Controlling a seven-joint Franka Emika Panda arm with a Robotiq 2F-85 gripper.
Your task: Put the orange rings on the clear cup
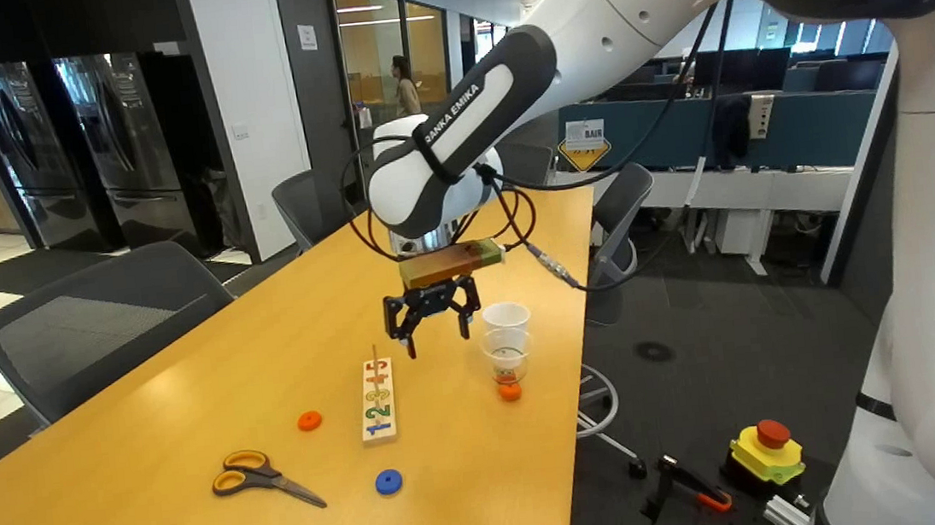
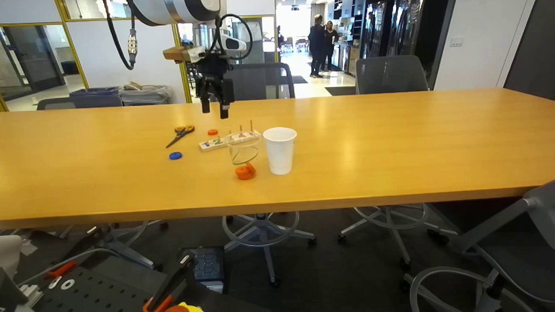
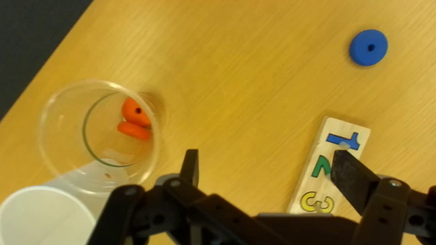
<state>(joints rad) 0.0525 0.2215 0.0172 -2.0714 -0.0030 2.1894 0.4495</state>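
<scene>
Two orange rings (image 3: pixel 135 112) show through the wall of the clear cup (image 3: pixel 51 143), low inside it; one leans against the other. The same clear cup (image 2: pixel 233 150) stands upright in both exterior views. A separate orange ring (image 1: pixel 309 421) lies flat on the table beyond the number board, outside the wrist view. High over the table hangs my gripper (image 1: pixel 438 342), its fingers wide apart and nothing between them. In the wrist view the gripper (image 3: pixel 265 156) appears to the right of the cup, one fingertip overlapping the number board.
A white cup (image 2: pixel 280 151) stands right beside the clear one. The wooden number board (image 1: pixel 377 400) carries thin upright pegs. A blue ring (image 3: pixel 369 47) and orange-handled scissors (image 1: pixel 265 477) lie nearby. The table edge (image 2: pixel 279 206) runs close to the cups.
</scene>
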